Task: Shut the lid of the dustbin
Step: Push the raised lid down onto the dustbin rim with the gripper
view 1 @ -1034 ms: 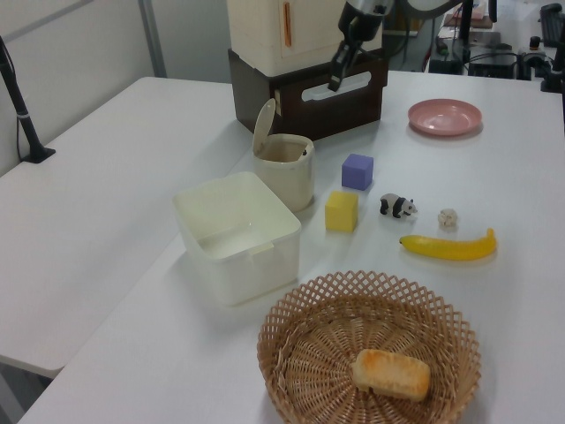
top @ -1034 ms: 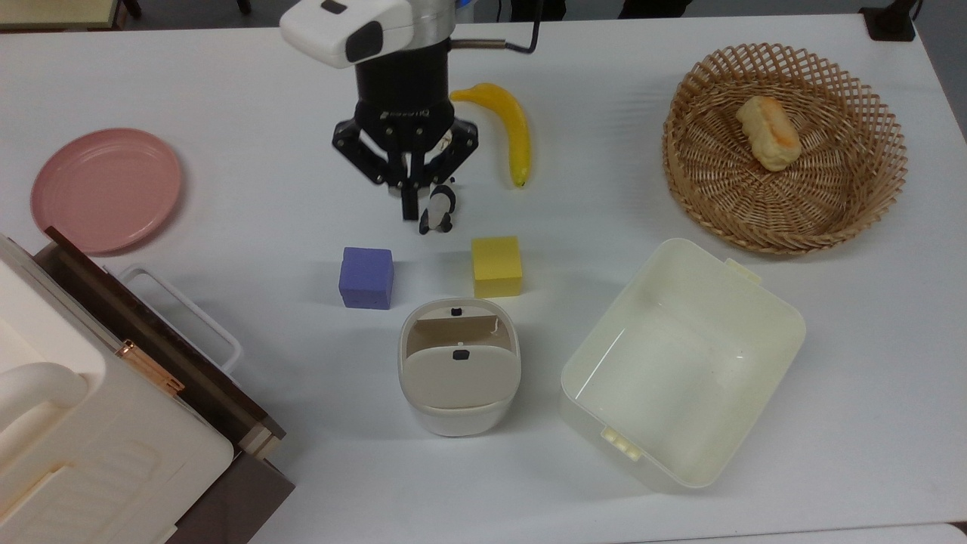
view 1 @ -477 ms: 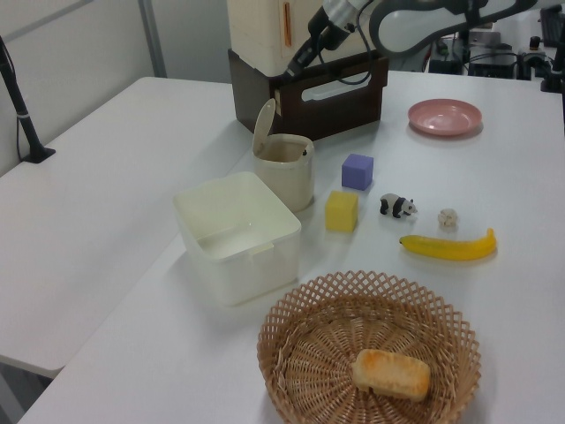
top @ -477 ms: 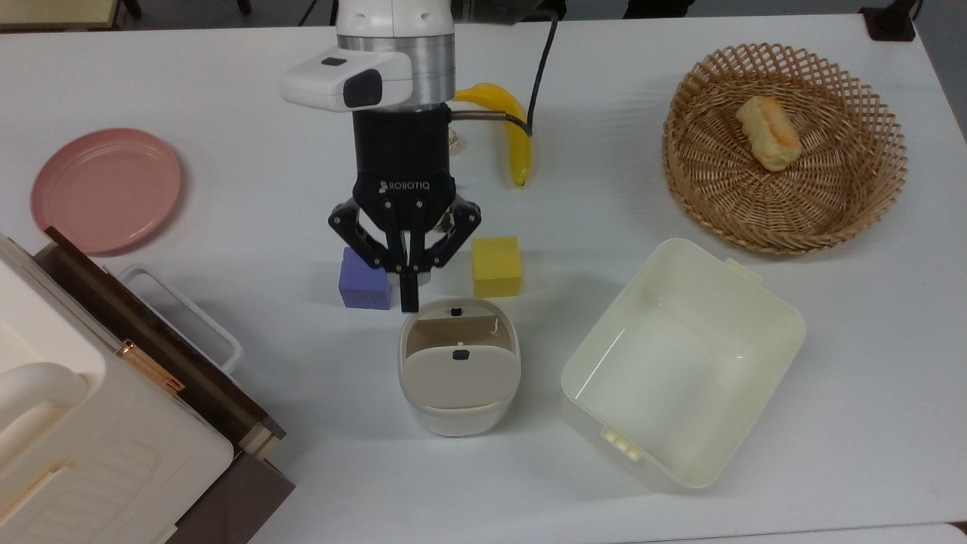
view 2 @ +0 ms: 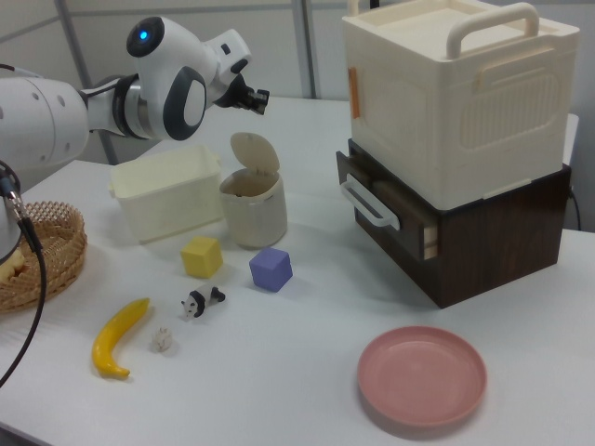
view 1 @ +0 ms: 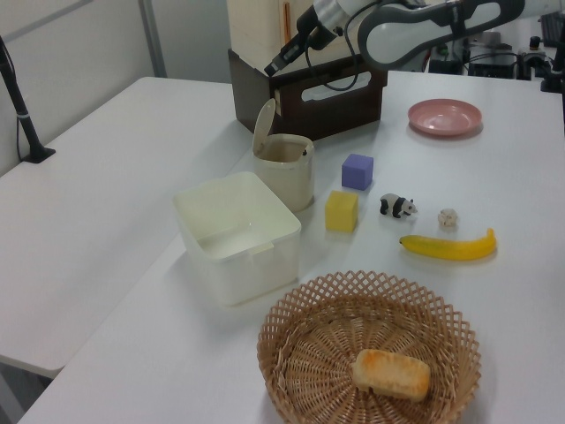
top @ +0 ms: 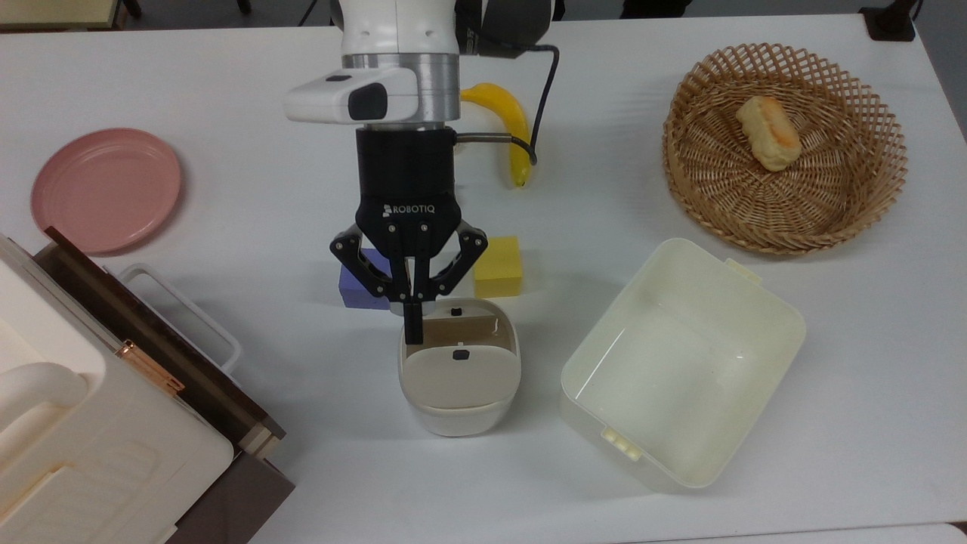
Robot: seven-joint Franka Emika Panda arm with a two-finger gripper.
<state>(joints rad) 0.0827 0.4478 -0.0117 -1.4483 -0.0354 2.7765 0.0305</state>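
Because the flat beige-grey hinged lid stands upright over the small cream-white plastic dustbin, just below the black two-finger claw, the claw hovers with fingers clenched together, seemingly poised to push it down.

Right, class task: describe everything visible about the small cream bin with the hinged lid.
The small cream-white rounded-square plastic dustbin stands upright on the white table, tan inside. Its flat beige-grey lid with a black button mark is raised, hinged at the rim. A purple foam cube and yellow foam cube sit nearby, apart from it. The end effector hovers above, not touching.
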